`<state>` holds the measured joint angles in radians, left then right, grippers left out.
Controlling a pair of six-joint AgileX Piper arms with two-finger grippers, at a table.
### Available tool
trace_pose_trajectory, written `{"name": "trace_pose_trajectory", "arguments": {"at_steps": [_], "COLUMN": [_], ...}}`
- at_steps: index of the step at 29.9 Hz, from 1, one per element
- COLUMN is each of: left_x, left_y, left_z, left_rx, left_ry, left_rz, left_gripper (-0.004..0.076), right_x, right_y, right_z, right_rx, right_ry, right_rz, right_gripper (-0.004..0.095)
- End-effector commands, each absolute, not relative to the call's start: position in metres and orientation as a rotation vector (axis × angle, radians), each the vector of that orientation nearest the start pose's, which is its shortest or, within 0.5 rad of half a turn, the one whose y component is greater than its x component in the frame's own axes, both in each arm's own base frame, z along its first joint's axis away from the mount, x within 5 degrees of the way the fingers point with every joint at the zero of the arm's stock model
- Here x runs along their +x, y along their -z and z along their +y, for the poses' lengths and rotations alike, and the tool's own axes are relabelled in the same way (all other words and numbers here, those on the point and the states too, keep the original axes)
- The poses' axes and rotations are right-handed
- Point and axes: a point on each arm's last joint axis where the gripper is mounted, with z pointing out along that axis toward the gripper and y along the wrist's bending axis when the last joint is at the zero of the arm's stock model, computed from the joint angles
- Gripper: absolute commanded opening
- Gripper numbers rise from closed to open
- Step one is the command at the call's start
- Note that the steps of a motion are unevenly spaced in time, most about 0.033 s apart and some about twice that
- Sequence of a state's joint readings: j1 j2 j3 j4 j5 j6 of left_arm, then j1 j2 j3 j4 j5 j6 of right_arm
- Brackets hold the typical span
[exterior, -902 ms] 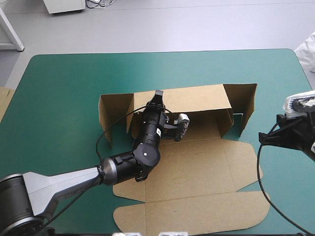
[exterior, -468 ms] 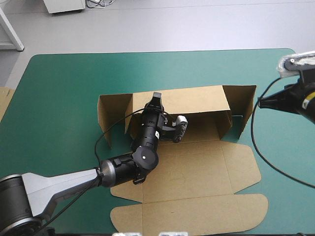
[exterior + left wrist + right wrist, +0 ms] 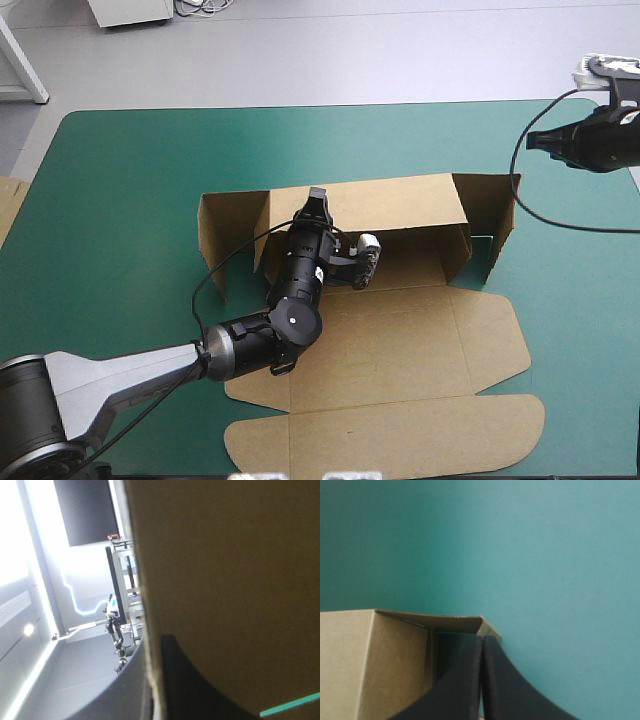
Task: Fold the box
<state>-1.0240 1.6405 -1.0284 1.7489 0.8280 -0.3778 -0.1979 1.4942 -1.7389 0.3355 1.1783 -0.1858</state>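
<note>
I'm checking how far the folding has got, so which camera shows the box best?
The high view: the whole box is there, far wall and end flaps raised, the lid flat, the left gripper pinching the far wall's top. The left wrist view shows only that wall edge-on, close up; the right wrist view, one raised corner.
</note>
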Motion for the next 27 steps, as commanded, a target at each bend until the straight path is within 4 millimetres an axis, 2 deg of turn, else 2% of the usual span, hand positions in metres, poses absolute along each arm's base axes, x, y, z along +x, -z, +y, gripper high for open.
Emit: {"name": "trace_pose_trajectory", "arguments": {"at_steps": [1, 4, 7, 15, 22, 27], "left_x": [0.233, 0.233, 0.233, 0.233, 0.233, 0.233], "left_y": [-0.293, -0.292, -0.292, -0.292, -0.292, -0.292], "left_z": [-0.256, -0.256, -0.256, -0.256, -0.256, -0.256], "left_rx": [1.486, 1.487, 1.487, 1.487, 1.486, 1.486], "left_ry": [-1.06, -1.058, -1.058, -1.058, -1.056, -1.056], "left_rz": [1.148, 1.148, 1.148, 1.148, 1.149, 1.149], "left_gripper": [-0.001, -0.001, -0.001, -0.001, -0.001, -0.001], "right_x": [0.316, 0.334, 0.352, 0.395, 0.412, 0.413], "right_y": [-0.452, -0.435, -0.415, -0.364, -0.336, -0.329], "right_z": [-0.055, -0.069, -0.076, -0.083, -0.085, -0.083], "right_rx": [0.072, 0.11, 0.139, 0.165, 0.166, 0.112], "right_ry": [-0.43, -0.57, -0.629, -0.834, -0.902, -0.96], "right_rz": [2.247, 2.255, 2.284, 2.297, 2.323, 2.331], "right_gripper": [-0.0021, -0.0021, -0.002, -0.0019, -0.0019, -0.0019]}}
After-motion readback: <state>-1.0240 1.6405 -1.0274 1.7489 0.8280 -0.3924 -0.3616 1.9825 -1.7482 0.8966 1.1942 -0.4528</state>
